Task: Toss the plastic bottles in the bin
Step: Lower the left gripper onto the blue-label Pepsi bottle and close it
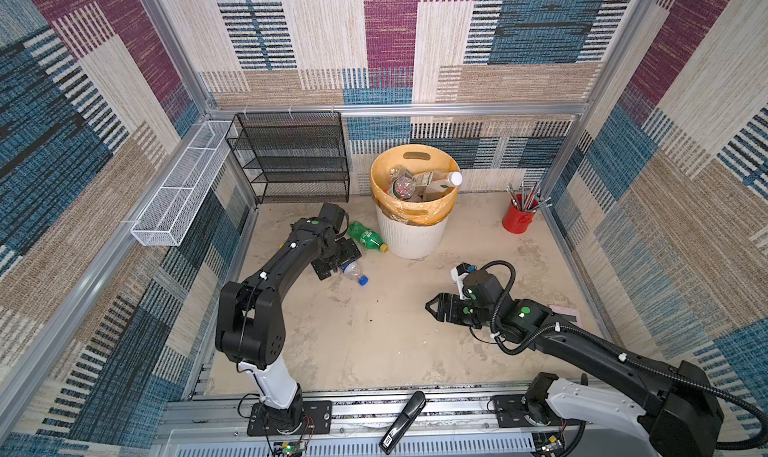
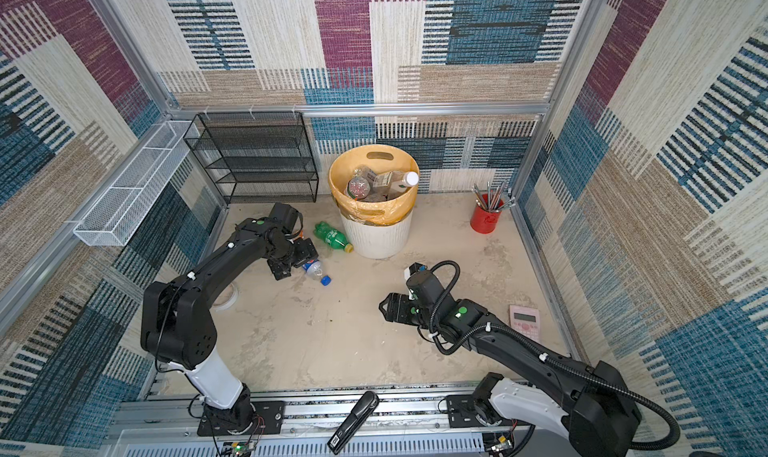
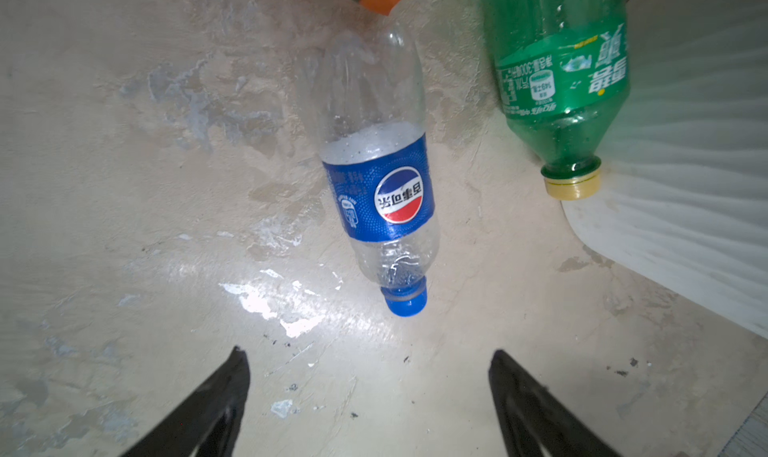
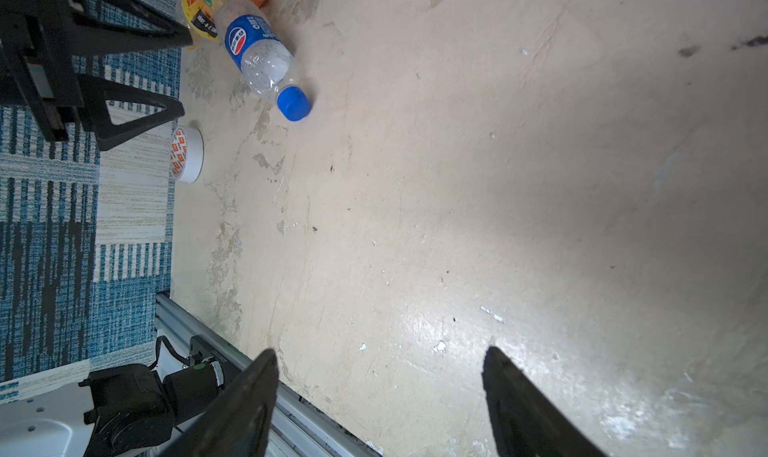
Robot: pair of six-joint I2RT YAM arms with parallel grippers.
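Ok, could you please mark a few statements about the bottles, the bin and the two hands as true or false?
1. The green bottle lies on the table beside the bin. True.
2. The left hand grips the blue-label bottle. False: the hand is open and the bottle lies free on the table.
3. The bin is empty. False: it holds several bottles.
4. The right hand is open and holds nothing. True.

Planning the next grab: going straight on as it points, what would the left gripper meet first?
Most likely the blue-capped bottle lying ahead, though the bare table may come first; depth unclear.
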